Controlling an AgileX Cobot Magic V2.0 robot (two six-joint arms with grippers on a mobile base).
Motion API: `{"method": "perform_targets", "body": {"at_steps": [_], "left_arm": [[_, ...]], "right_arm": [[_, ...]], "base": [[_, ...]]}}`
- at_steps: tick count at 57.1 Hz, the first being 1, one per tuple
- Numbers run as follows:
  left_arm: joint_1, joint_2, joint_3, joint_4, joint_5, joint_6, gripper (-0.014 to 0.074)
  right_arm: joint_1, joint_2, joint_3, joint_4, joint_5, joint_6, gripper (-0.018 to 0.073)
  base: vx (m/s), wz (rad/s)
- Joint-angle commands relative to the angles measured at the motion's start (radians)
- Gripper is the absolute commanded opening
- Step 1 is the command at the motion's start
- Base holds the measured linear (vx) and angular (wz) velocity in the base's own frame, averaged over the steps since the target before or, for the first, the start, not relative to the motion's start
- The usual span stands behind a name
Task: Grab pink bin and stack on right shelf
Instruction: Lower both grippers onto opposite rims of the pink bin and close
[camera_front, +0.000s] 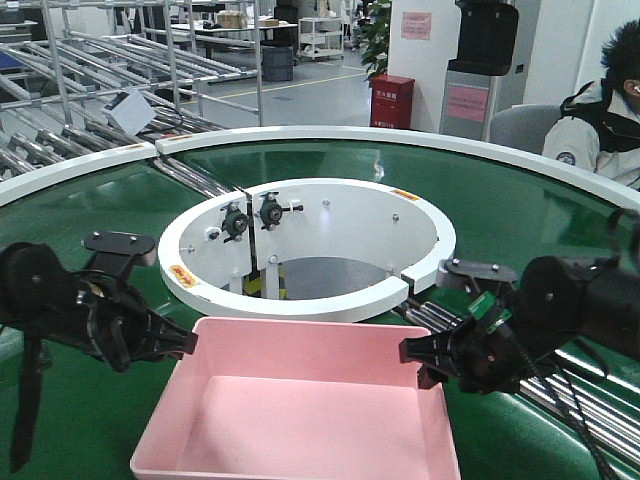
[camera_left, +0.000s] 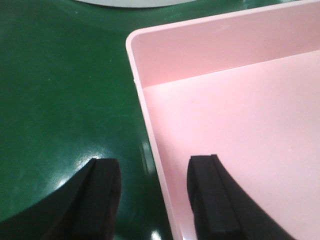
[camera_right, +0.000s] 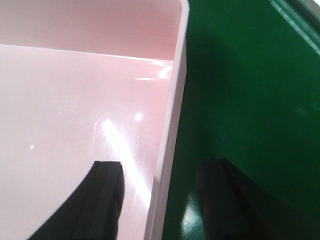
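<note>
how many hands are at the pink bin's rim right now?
2. The left hand straddles the left wall of the shallow pale-pink plastic bin; the right hand straddles its right wall. Both are open.

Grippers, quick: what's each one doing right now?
Left gripper: open, straddling a side wall of the pink bin.
Right gripper: open, straddling the opposite wall.

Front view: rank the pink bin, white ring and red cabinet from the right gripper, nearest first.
1. pink bin, its right wall at the right gripper.
2. white ring, just beyond the bin.
3. red cabinet, far back on the floor.
</note>
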Motion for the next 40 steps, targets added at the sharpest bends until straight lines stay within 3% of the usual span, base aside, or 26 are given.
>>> {"method": "perform_targets", "body": {"at_steps": [1,30,35,40], "left_arm": [[-0.007,0.008,-0.077,-0.024,-0.028,0.005,0.0448],[-0.007,0.166,-0.114,-0.042,0.047,0.004,0.0444],[-0.007,0.170,-0.114,-0.054,0.043,0.002,0.0408],[-0.007,0.170,-0.114,-0.079,0.037,0.002,0.0312]], "right_arm": [[-0.001,-0.008,-0.046,0.019,-0.063,-0.005,0.0390],[-0.001,0.081,-0.054,0.030,-0.094,-0.005,0.0356],[-0.001,0.094,-0.054,0.054,-0.099,-0.005,0.0319],[-0.001,0.099,-0.054,0.086,-0.111,-0.005,0.0244]], "base": [[0.00,0.00],[0.00,0.00],[0.00,0.00],[0.00,0.00]]}}
